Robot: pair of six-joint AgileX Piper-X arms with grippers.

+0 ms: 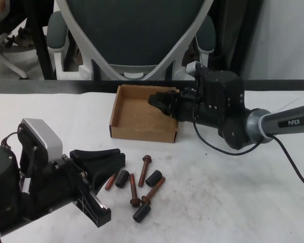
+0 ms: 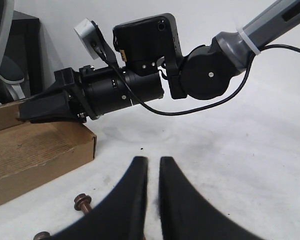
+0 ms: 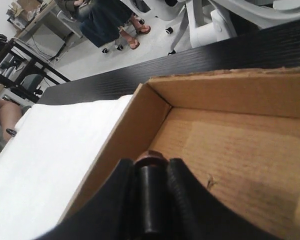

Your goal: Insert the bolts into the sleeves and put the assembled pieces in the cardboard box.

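Left gripper (image 2: 151,167), jaws almost together with nothing between, loose bolts (image 1: 145,169) and 3 sleeves (image 1: 153,178) just beyond its tips, right gripper (image 1: 154,99) clamped on sleeved bolt (image 3: 150,200), cardboard box (image 1: 142,132) under those jaws.

A white cloth (image 1: 228,202), smudged with dark marks toward the lower middle of the high view, covers the bench, and a dark strip of bare benchtop (image 1: 45,86) runs across the frame just above it. Behind that, at top centre, stands a grey office chair (image 1: 137,30) with a white frame. A second chair's white wheeled base (image 1: 7,58) sits in the upper left corner.
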